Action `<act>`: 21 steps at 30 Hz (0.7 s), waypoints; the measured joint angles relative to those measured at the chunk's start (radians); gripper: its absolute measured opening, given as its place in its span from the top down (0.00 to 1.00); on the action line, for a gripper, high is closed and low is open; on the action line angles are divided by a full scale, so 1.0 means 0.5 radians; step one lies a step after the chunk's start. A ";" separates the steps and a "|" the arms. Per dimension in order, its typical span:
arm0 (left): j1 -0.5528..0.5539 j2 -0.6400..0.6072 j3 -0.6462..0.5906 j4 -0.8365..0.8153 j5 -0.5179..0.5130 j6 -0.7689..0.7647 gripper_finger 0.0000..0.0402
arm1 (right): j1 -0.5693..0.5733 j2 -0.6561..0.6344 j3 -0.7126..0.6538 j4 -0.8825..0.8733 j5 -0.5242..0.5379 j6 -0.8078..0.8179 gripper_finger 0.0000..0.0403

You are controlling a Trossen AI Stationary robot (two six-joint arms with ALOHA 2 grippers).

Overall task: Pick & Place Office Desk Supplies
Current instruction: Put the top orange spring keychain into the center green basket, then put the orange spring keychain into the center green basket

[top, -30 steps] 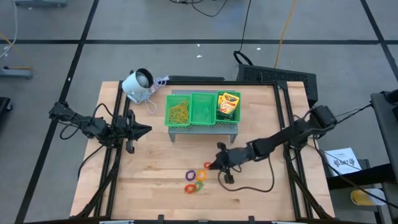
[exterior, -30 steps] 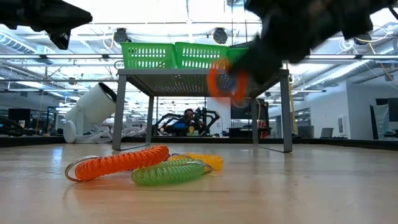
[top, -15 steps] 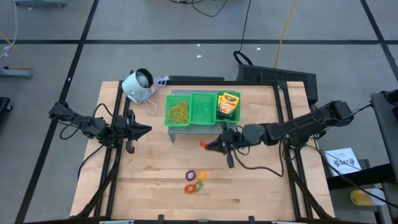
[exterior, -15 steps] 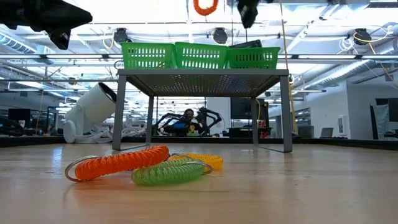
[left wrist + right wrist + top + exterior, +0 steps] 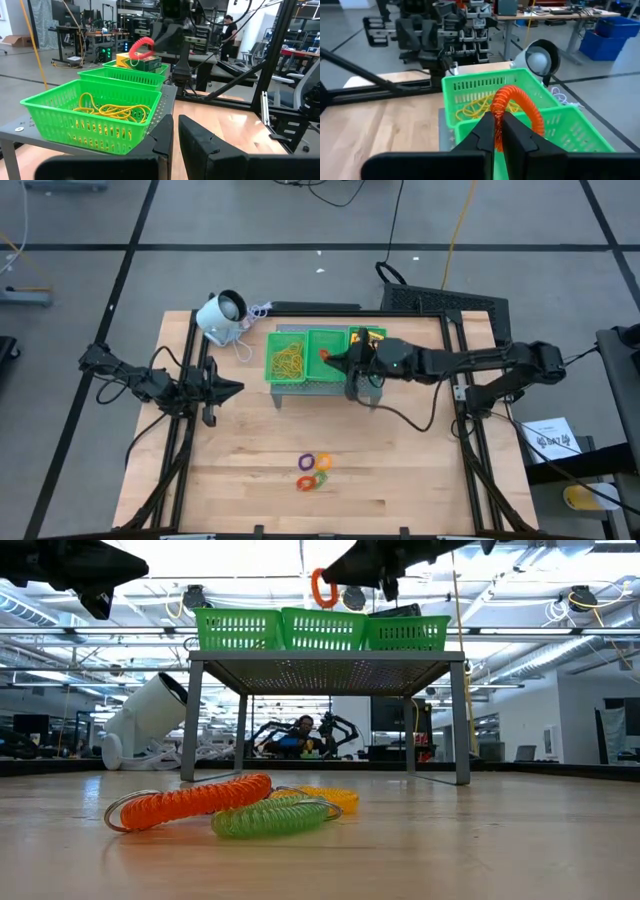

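Observation:
My right gripper is shut on a red coiled ring above the middle compartment of the green tray. The same ring shows above the tray's rim in the low view and beyond the baskets in the left wrist view. Yellow rubber bands lie in the tray's left compartment. A crayon box sits in the right compartment, partly under my right arm. Purple, orange and green rings lie on the table near its front. My left gripper waits, shut, left of the tray. My right gripper pinches the red coiled ring between its two fingers at one end of the coil's arc. The fingers reach in from the table's right, roughly level. The ring is lifted clear, and its loop arches out beyond the fingertips over the tray.
The tray stands on a grey metal stand at the table's far middle. A white round-headed device with a cord lies left of it at the far edge. Open wood lies between the stand and the rings at the near side.
My right gripper, shut on the red ring, has risen from beside the rings on the table. It has swung toward the far edge to above the tray's middle compartment. The ring has gone with it, lifted clear. The other rings have stayed put.

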 joint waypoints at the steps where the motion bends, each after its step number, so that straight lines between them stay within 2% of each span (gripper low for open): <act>1: 0.000 0.000 0.000 0.000 0.000 0.000 0.91 | -0.017 -0.001 0.000 -0.002 -0.002 0.015 0.98; 7: 0.000 0.000 0.000 0.000 0.000 0.003 0.91 | -0.054 -0.001 -0.054 0.036 -0.002 0.031 0.92; 14: 0.000 0.000 0.000 0.000 0.000 0.003 0.91 | -0.053 -0.001 -0.145 0.218 -0.002 0.036 0.79; 21: 0.000 0.000 0.000 0.000 0.000 0.002 0.91 | -0.040 -0.001 -0.161 0.258 -0.012 0.032 0.67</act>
